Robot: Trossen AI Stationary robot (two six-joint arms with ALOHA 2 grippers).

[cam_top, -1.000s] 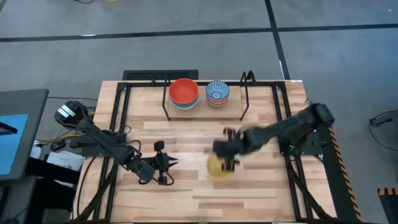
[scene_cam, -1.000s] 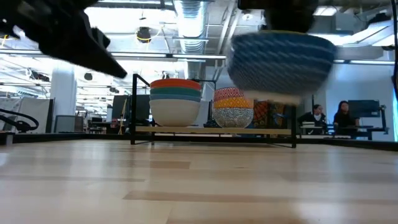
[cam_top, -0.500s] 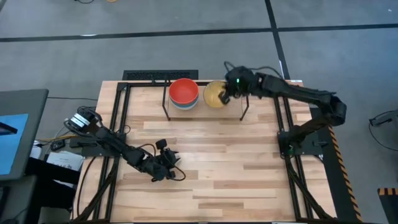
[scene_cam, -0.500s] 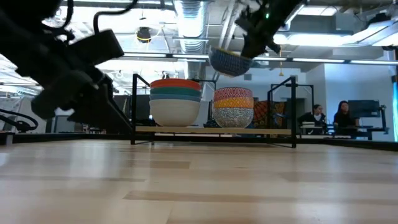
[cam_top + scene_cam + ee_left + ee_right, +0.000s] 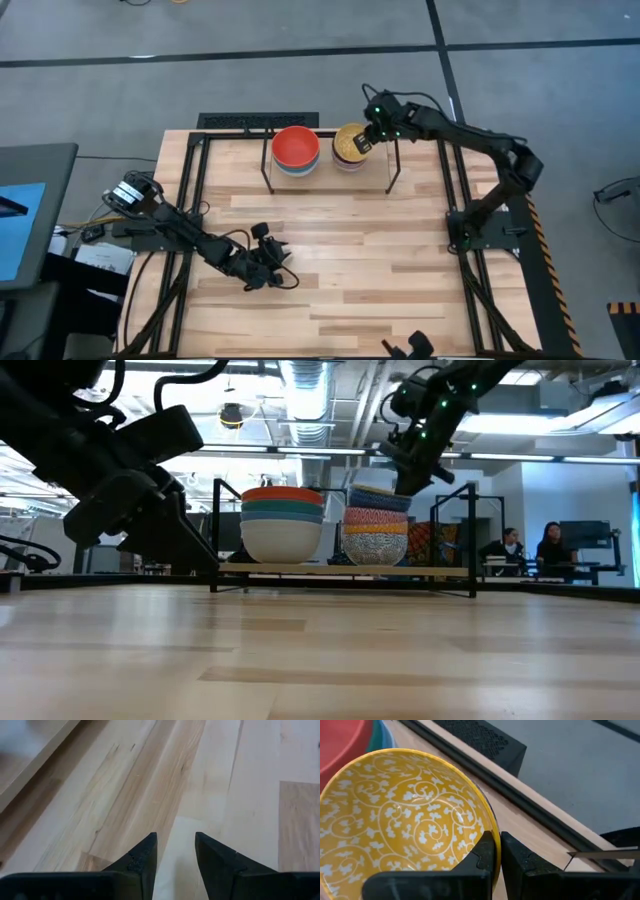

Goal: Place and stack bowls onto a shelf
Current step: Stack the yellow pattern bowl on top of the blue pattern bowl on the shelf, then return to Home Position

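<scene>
The right gripper (image 5: 497, 851) pinches the rim of the yellow bowl (image 5: 349, 143) on the shelf (image 5: 345, 568).

The yellow bowl sits on top of the stack of patterned bowls (image 5: 375, 533), and the gripper has its rim tight between both fingers. Just beside that stack on the shelf is another stack with the red bowl (image 5: 295, 147) on top. The left gripper (image 5: 278, 268) is far from the shelf, low over the table (image 5: 340, 280), with its fingers spread and nothing between them.
</scene>
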